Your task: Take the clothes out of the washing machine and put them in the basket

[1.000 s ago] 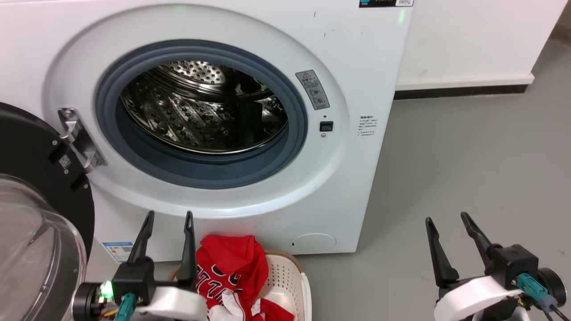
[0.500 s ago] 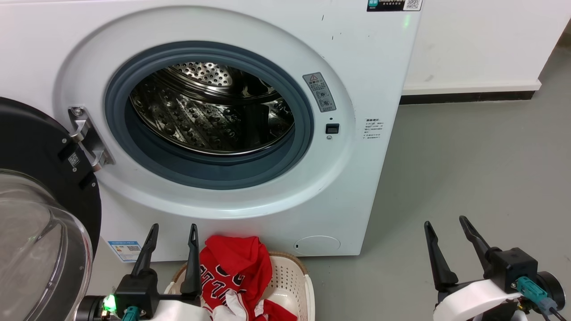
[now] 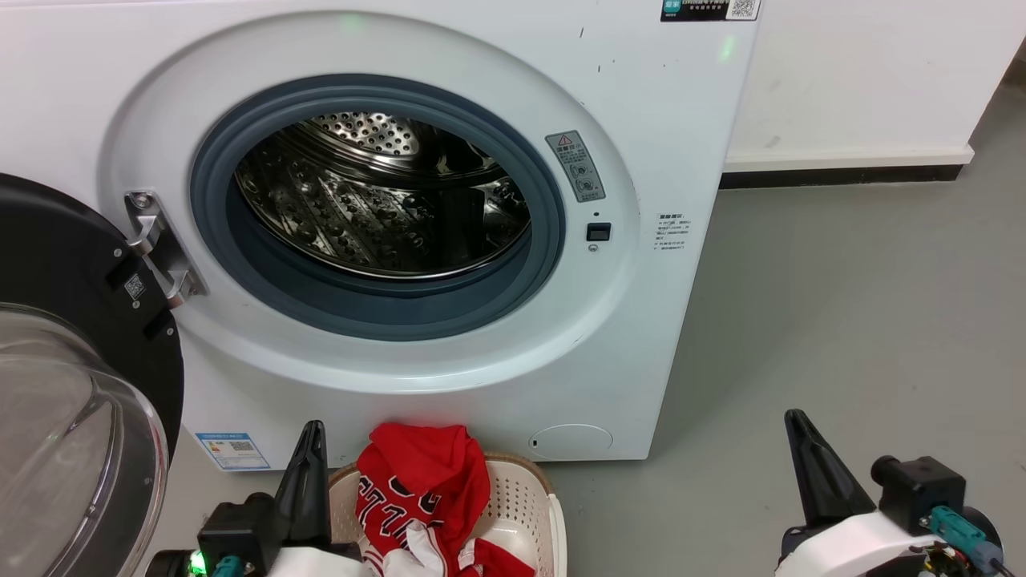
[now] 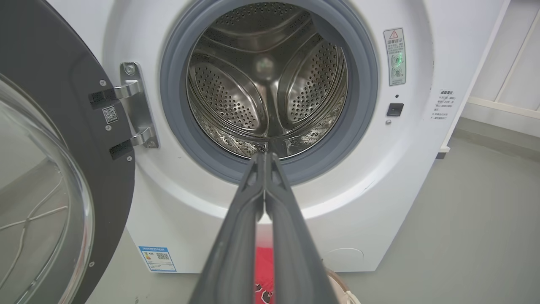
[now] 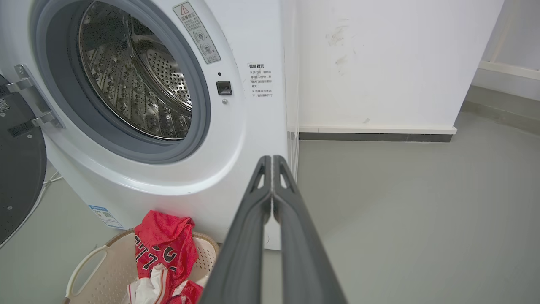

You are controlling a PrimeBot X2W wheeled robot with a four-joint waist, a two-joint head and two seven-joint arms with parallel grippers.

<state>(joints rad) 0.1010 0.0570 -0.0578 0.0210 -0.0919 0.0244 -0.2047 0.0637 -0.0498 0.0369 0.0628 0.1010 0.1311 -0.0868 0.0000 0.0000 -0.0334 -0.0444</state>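
With left gripper (image 3: 314,429) and right gripper (image 3: 793,418) pressed together on nothing, clothes (image 3: 425,489) heaped over the basket (image 3: 525,501) rim could slip out if nudged.

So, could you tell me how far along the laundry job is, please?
Done, it seems: the washing machine drum shows bare steel, no fabric, and the red clothes lie heaped in the basket before it. In hand: nothing; the left gripper and right gripper are shut and empty. Left: probably nothing, though the drum's nearest floor is hidden.
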